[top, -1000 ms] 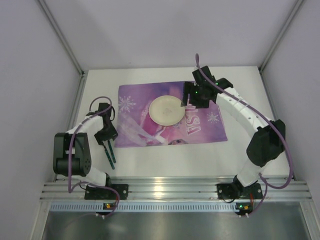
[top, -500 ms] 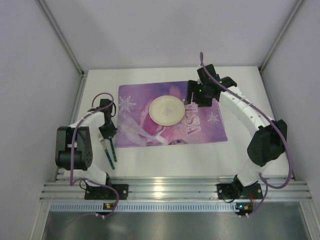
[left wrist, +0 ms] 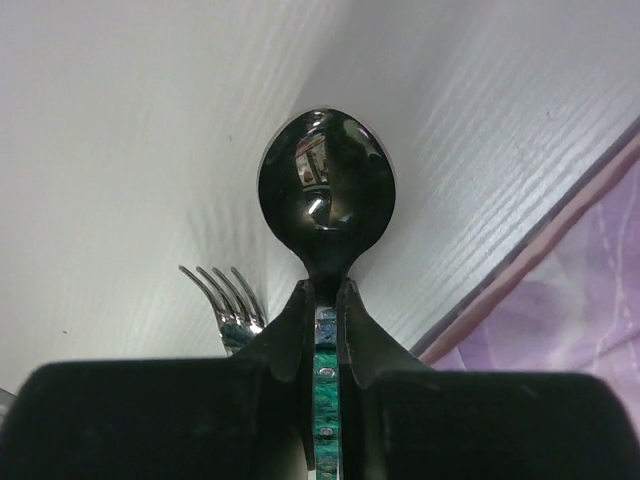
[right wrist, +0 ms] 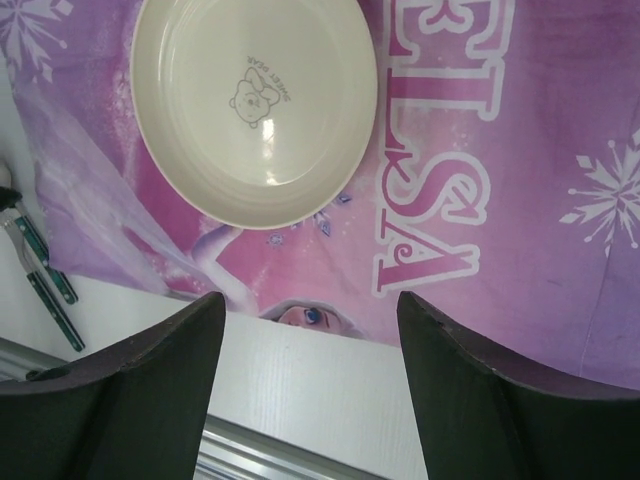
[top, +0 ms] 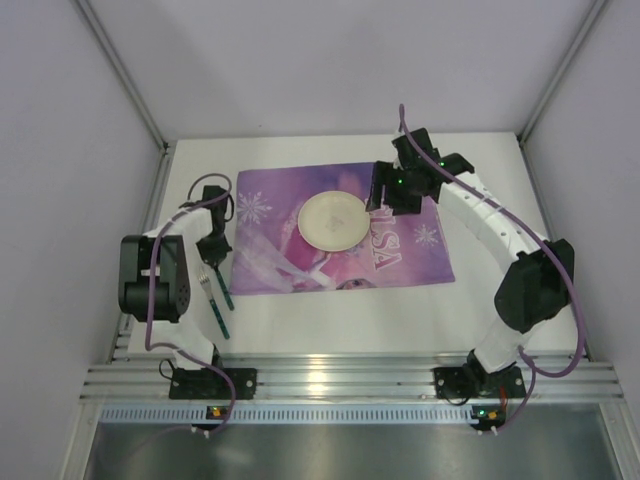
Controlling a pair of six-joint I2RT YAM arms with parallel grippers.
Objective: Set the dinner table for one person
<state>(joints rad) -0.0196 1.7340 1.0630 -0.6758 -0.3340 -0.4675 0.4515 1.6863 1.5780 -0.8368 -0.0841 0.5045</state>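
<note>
My left gripper [top: 213,250] [left wrist: 327,290] is shut on a spoon's green handle [left wrist: 326,370]. The shiny spoon bowl [left wrist: 327,185] sticks out past the fingertips over the white dinner table [top: 350,310] [left wrist: 120,150], just left of the purple placemat [top: 400,250] [left wrist: 600,300]. A fork [top: 213,300] [left wrist: 225,300] lies on the table beside the spoon. A cream plate [top: 332,220] [right wrist: 255,105] sits on the placemat [right wrist: 480,150]. My right gripper [top: 385,195] [right wrist: 310,300] hangs open above the mat, right of the plate, with nothing between its fingers.
Silver aluminium rails run along the table's near edge [top: 350,375] and left side [top: 150,230]. Grey enclosure walls stand on three sides. The green cutlery handles [right wrist: 45,280] show at the left edge of the right wrist view.
My left gripper has closed on the spoon handle, and the left arm has shifted a little away from the near edge. The right gripper has hardly moved and stays open.
</note>
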